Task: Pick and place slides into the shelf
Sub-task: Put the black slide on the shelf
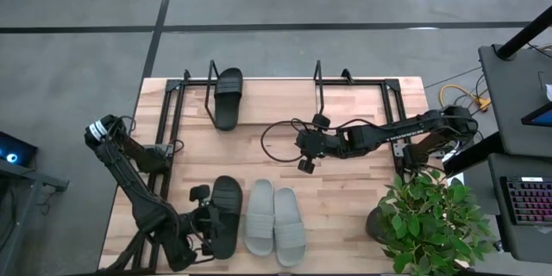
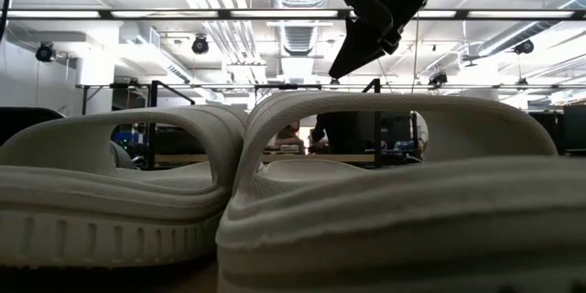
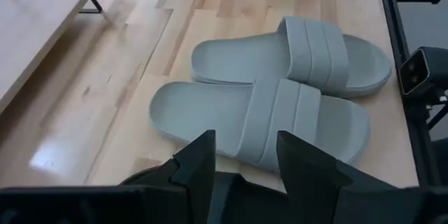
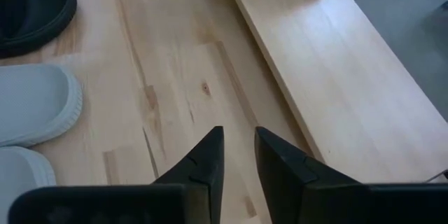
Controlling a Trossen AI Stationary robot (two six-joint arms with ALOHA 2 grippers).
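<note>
Matte grey foam-like slides (image 3: 280, 105), ribbed soles; smooth pale wooden tabletop (image 4: 175, 77); black metal shelf (image 1: 319, 82).

The wooden table (image 1: 345, 190) carries the shelf (image 1: 362, 95), one black slide (image 1: 226, 216) and two grey slides (image 1: 274, 222).

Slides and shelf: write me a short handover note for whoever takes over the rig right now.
Left claw: well above the table's near edge, at the black slide there; claw slightly open, grip not confirmed.
Right claw: over bare wood mid-table, empty, fingers slightly apart.
Done: one black slide sits in the shelf, left end.
Left: the near black slide and the two grey slides lying side by side next to it.
</note>
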